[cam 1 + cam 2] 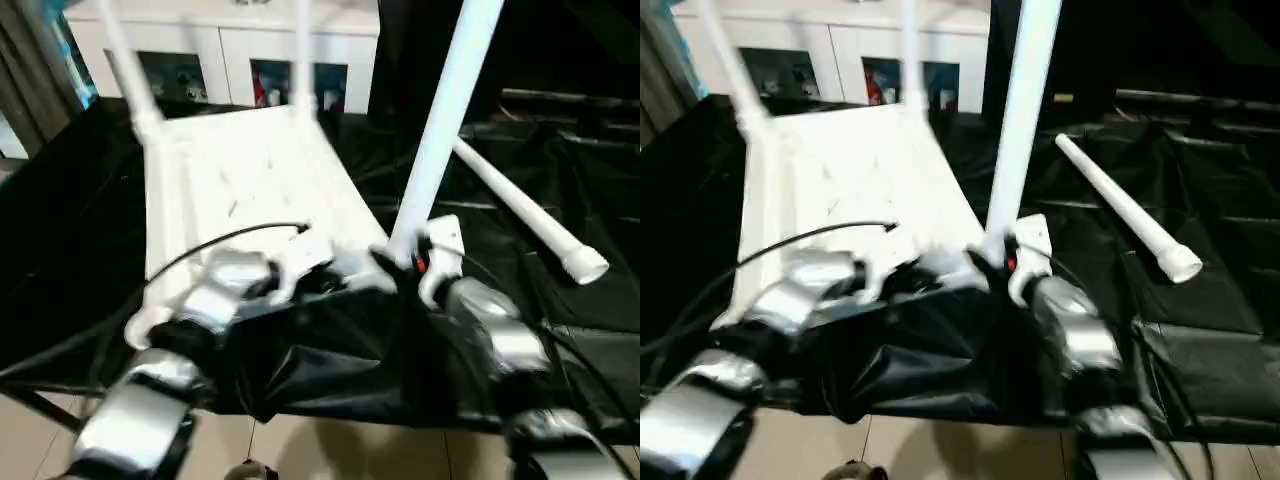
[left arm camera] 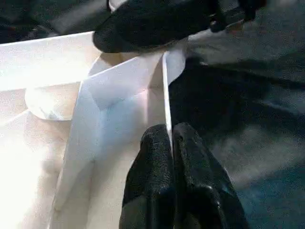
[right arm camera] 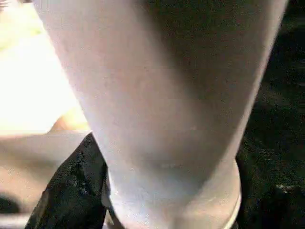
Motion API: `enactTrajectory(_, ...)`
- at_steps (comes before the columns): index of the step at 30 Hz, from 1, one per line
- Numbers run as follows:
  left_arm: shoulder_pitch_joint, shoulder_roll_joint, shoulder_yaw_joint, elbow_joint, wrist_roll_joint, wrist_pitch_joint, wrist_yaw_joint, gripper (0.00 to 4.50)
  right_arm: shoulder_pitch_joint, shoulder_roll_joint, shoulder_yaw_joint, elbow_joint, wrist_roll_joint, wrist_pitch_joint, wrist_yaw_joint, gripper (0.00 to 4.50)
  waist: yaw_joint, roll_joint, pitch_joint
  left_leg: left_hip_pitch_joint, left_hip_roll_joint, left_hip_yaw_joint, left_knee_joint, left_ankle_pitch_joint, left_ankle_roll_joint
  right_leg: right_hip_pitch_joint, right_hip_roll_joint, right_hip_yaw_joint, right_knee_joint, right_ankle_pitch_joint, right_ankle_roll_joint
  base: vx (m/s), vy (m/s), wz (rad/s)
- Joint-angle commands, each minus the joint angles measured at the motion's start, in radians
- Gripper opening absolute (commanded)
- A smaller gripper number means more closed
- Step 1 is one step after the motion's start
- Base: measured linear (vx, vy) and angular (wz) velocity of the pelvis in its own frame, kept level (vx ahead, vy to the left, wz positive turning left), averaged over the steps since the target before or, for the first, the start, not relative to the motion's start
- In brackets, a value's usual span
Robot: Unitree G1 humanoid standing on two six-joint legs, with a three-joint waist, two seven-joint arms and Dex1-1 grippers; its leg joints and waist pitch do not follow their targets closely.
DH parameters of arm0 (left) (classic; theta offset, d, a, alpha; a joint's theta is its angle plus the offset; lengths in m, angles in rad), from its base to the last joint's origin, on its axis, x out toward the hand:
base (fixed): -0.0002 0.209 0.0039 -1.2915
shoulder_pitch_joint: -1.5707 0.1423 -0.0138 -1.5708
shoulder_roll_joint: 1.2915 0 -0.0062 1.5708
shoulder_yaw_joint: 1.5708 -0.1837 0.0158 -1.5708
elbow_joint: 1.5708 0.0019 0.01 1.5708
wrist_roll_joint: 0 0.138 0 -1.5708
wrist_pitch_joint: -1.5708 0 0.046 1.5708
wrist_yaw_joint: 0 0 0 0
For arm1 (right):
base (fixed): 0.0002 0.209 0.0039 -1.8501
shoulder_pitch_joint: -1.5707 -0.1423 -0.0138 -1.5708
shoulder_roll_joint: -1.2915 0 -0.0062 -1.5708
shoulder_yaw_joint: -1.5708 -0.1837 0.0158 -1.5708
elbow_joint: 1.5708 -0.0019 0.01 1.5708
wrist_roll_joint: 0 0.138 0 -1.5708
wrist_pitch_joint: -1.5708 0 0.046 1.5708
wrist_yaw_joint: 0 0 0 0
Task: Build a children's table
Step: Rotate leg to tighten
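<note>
The children's table lies upside down on the black-covered work table, its white ribbed underside (image 1: 250,170) facing up. Two white legs (image 1: 125,60) (image 1: 303,50) stand in the far corner sockets. A third leg (image 1: 440,120) rises, slightly tilted, from the near right corner. My right gripper (image 1: 405,265) is shut around that leg's base, and one black finger (image 3: 71,191) lies against the leg (image 3: 157,95). My left gripper (image 2: 170,131) is shut on a thin upright rib of the top's near edge (image 2: 164,90). A fourth leg (image 1: 520,215) lies loose on the cloth to the right.
The black cloth (image 1: 560,330) hangs in folds over the work table's front edge just below my grippers. A black cable (image 1: 220,240) arcs over my left forearm. White cabinets (image 1: 230,45) stand behind the work table. Bare floor (image 1: 330,450) shows below the front edge.
</note>
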Motion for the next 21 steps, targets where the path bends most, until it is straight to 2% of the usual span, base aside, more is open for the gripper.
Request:
enactTrajectory(1,-0.032,-0.059,0.007,0.006,-0.027,-0.018,0.062,0.0,0.014,0.049,0.038,0.06,-0.019,0.016,-0.012,2.79,-0.004,-0.008,-0.064,0.027,0.061,-0.032,-0.069,-0.238,0.002,0.025,-0.084,0.046,-0.087,-0.129,-0.214,0.0,0.0,0.0)
enactTrajectory(3,-0.033,-0.067,0.007,0.009,-0.026,-0.028,0.054,0.0,0.007,0.052,0.041,0.062,-0.022,0.0,-0.008,2.79,-0.001,-0.008,-0.068,0.025,0.06,-0.032,-0.066,-0.213,0.019,0.03,-0.084,0.045,-0.083,-0.089,-0.216,0.0,0.0,0.0)
enactTrajectory(4,-0.032,-0.067,0.007,0.008,-0.027,-0.032,0.047,0.0,0.006,0.052,0.038,0.059,-0.018,-0.006,-0.002,3.49,-0.001,-0.006,-0.067,0.024,0.06,-0.032,-0.065,-0.205,0.029,0.03,-0.083,0.044,-0.082,-0.07,-0.219,0.0,0.0,0.0)
enactTrajectory(9,-0.007,-0.046,0.004,-0.007,-0.038,-0.055,-0.012,0.0,0.005,0.027,0.045,0.034,0.001,-0.038,0.095,3.61,-0.002,-0.007,-0.065,0.023,0.062,-0.034,-0.068,-0.238,0.032,0.031,-0.084,0.043,-0.087,-0.122,-0.216,0.0,0.0,0.0)
enactTrajectory(11,0.006,-0.03,0.004,-0.019,-0.045,-0.056,-0.041,0.0,0.013,0.006,0.053,0.012,0.011,-0.041,0.162,3.61,-0.001,-0.009,-0.066,0.021,0.062,-0.033,-0.066,-0.225,0.04,0.035,-0.084,0.043,-0.085,-0.099,-0.219,0.0,0.0,0.0)
enactTrajectory(13,0.027,0.004,0.002,-0.037,-0.056,-0.066,-0.098,0.0,0.041,-0.047,0.076,-0.051,0.041,-0.015,0.302,3.61,0.002,-0.012,-0.068,0.018,0.06,-0.03,-0.061,-0.184,0.068,0.038,-0.082,0.042,-0.079,-0.035,-0.228,0.0,0.0,0.0)
enactTrajectory(14,0.028,0.004,0.002,-0.038,-0.057,-0.066,-0.1,0.0,0.042,-0.048,0.076,-0.052,0.041,-0.015,0.306,3.61,0.002,-0.012,-0.068,0.018,0.06,-0.03,-0.061,-0.184,0.068,0.038,-0.082,0.042,-0.079,-0.035,-0.228,0.0,0.0,0.0)
enactTrajectory(15,0.034,0.014,0.003,-0.045,-0.062,-0.07,-0.12,0.0,0.05,-0.065,0.083,-0.07,0.049,-0.006,0.344,3.61,0.006,-0.013,-0.069,0.017,0.06,-0.029,-0.058,-0.169,0.082,0.04,-0.081,0.039,-0.076,-0.016,-0.23,0.0,0.0,0.0)
enactTrajectory(16,0.045,0.035,0.004,-0.059,-0.073,-0.073,-0.158,0.0,0.07,-0.108,0.107,-0.105,0.052,0.001,0.425,3.61,0.007,-0.011,-0.068,0.017,0.062,-0.029,-0.058,-0.163,0.089,0.038,-0.08,0.038,-0.076,-0.013,-0.235,0.0,0.0,0.0)
enactTrajectory(17,0.045,0.035,0.004,-0.059,-0.073,-0.073,-0.158,0.0,0.07,-0.108,0.107,-0.105,0.052,0.001,0.425,3.61,0.009,-0.012,-0.068,0.016,0.063,-0.029,-0.057,-0.165,0.09,0.039,-0.08,0.037,-0.075,-0.021,-0.237,0.0,0.0,0.0)
enactTrajectory(19,0.067,0.067,0.012,-0.096,-0.108,-0.076,-0.246,0.0,0.101,-0.173,0.137,-0.152,0.055,0.016,0.544,3.61,0.009,-0.013,-0.066,0.018,0.065,-0.029,-0.059,-0.178,0.082,0.04,-0.079,0.036,-0.078,-0.053,-0.24,0.0,0.0,0.0)
enactTrajectory(21,0.072,0.073,0.015,-0.106,-0.118,-0.076,-0.267,0.0,0.106,-0.184,0.138,-0.16,0.058,0.022,0.565,3.61,0.008,-0.01,-0.066,0.017,0.065,-0.028,-0.059,-0.189,0.083,0.035,-0.08,0.037,-0.078,-0.069,-0.243,0.0,0.0,0.0)
